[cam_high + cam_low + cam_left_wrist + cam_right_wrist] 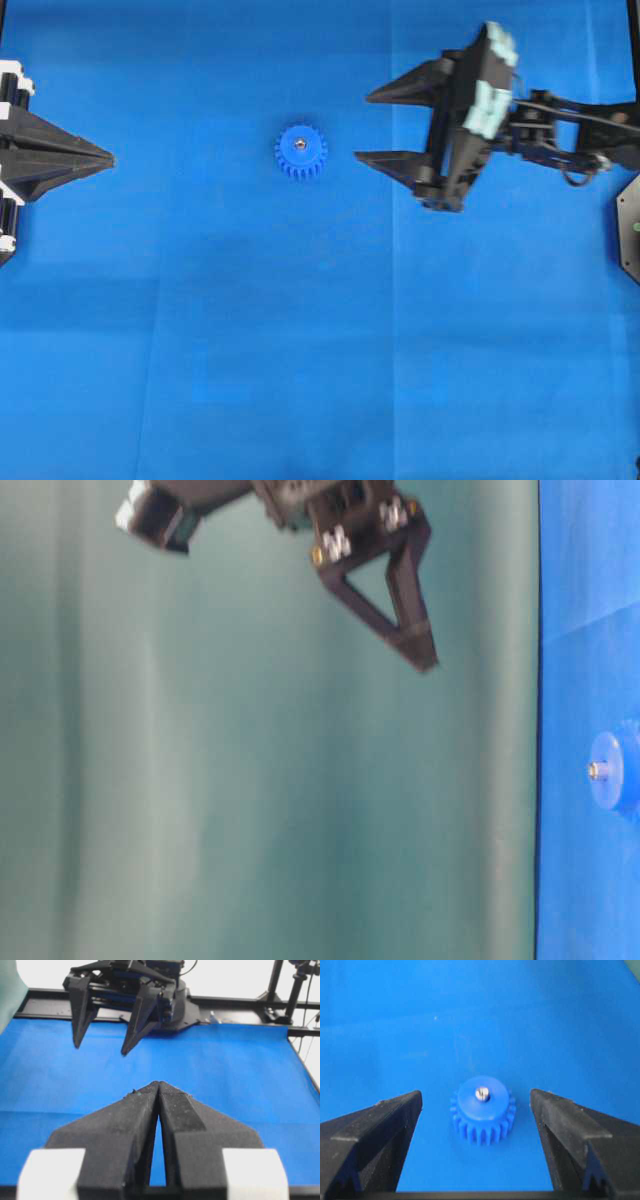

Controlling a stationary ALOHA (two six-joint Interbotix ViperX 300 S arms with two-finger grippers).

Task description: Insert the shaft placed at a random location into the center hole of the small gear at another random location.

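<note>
The small gear (300, 152) lies flat on the blue mat, left of the mat's middle and toward the far side. The shaft (299, 146) stands upright in its hub, so the center hole is hidden under the silvery end (482, 1093). My right gripper (362, 128) hovers to the right of the gear, open, with nothing between its fingers. In the right wrist view the gear (482, 1110) sits ahead of the spread fingertips, apart from both. My left gripper (108, 158) rests at the left edge, shut and holding nothing (158, 1083).
The blue mat (300, 350) covers the table. A black frame rail (240, 1002) runs along the right edge behind the right arm. A green curtain (250, 780) fills the table-level view. A black plate (630, 225) sits at the right edge.
</note>
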